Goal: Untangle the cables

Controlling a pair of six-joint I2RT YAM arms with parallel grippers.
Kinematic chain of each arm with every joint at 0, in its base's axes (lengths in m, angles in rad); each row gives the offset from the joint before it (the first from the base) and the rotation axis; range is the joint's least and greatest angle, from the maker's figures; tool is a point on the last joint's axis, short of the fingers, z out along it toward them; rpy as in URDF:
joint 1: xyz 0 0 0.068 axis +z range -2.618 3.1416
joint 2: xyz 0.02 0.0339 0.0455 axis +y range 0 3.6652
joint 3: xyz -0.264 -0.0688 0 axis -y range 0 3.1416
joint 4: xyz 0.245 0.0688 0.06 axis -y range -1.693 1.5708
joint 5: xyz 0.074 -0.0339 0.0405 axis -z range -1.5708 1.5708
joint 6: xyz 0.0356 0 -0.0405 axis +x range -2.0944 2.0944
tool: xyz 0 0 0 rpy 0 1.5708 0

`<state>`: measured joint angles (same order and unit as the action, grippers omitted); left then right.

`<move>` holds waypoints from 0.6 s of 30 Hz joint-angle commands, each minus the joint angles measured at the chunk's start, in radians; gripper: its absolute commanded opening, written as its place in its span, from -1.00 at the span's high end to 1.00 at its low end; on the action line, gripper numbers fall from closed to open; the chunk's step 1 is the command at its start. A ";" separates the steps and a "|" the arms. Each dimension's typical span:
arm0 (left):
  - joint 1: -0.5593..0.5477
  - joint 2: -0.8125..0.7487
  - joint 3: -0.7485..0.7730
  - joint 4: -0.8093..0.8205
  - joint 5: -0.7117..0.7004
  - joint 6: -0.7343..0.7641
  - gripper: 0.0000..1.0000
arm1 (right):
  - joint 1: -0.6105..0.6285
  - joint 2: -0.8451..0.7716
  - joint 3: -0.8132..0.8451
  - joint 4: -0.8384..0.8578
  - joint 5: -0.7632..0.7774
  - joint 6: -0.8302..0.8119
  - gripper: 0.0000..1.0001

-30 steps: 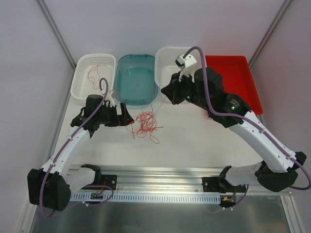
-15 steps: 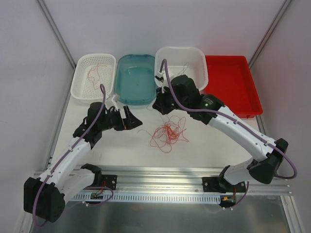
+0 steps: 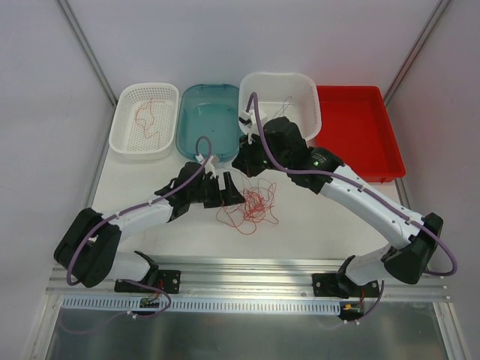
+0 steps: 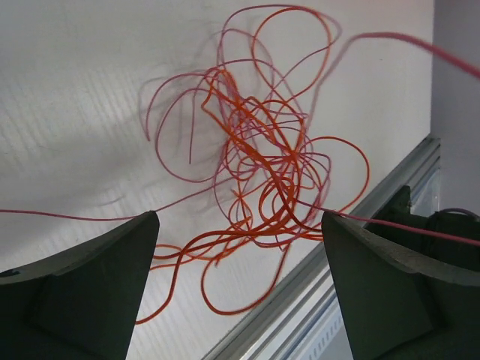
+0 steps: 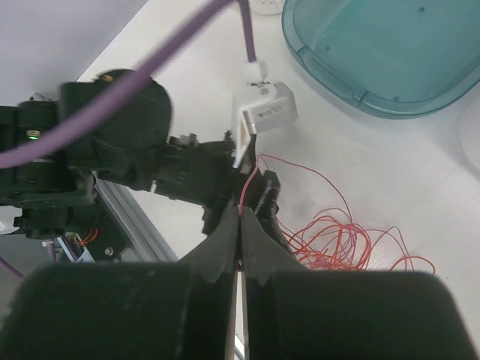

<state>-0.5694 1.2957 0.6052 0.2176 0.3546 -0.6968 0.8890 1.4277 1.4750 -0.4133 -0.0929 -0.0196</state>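
Since the earlier frame the left arm has swung inward across the table [image 3: 330, 225], bringing the left gripper [image 3: 234, 193] from well apart to just beside the cables [image 3: 250, 207], and the tangle has shifted slightly toward that gripper; the right arm keeps nearly the same pose. The cables lie as one loose knot of red and orange loops on the white table surface, in front of the teal tub [image 3: 210, 120] and between the two grippers. In the left wrist view the left fingers [image 4: 90, 277] are spread wide, one at each lower corner, with the lower loops of the tangle lying in the gap between them; no strand touches either finger pad that can be confirmed. The right gripper [image 3: 241, 163] sits just behind the tangle, at its far edge. In the right wrist view its fingers [image 5: 225, 240] are pressed together, and a single thin red strand [image 5: 250, 178] emerges from the closed tips, so the right gripper is pinching one strand of the cables. A separated red wire [image 3: 144, 116] lies inside the white mesh basket [image 3: 124, 139] at the far left. The white bin [image 3: 304, 90] and the red tray [image 3: 360, 124] stand to the right of the teal tub along the far edge.
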 commanded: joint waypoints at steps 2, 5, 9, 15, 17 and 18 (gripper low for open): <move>-0.029 0.117 0.014 0.075 -0.080 -0.035 -0.76 | 0.005 -0.056 -0.002 0.047 -0.031 0.012 0.99; -0.040 0.184 0.024 0.074 -0.078 -0.043 -0.61 | 0.007 -0.088 0.001 0.030 0.005 -0.011 0.99; -0.043 0.255 0.037 0.048 -0.101 -0.059 -0.27 | 0.007 -0.134 0.031 -0.014 0.041 -0.045 0.99; -0.041 0.281 0.051 -0.035 -0.204 -0.052 0.33 | -0.002 -0.240 0.094 -0.104 0.182 -0.129 0.99; -0.037 0.275 0.062 -0.085 -0.255 -0.044 0.43 | -0.022 -0.279 0.111 -0.131 0.218 -0.143 0.99; -0.032 0.274 0.067 -0.101 -0.272 -0.038 0.47 | -0.030 -0.317 0.117 -0.142 0.231 -0.157 0.99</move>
<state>-0.6025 1.5688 0.6495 0.2119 0.1944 -0.7555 0.8791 1.2156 1.5211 -0.5282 0.0433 -0.1150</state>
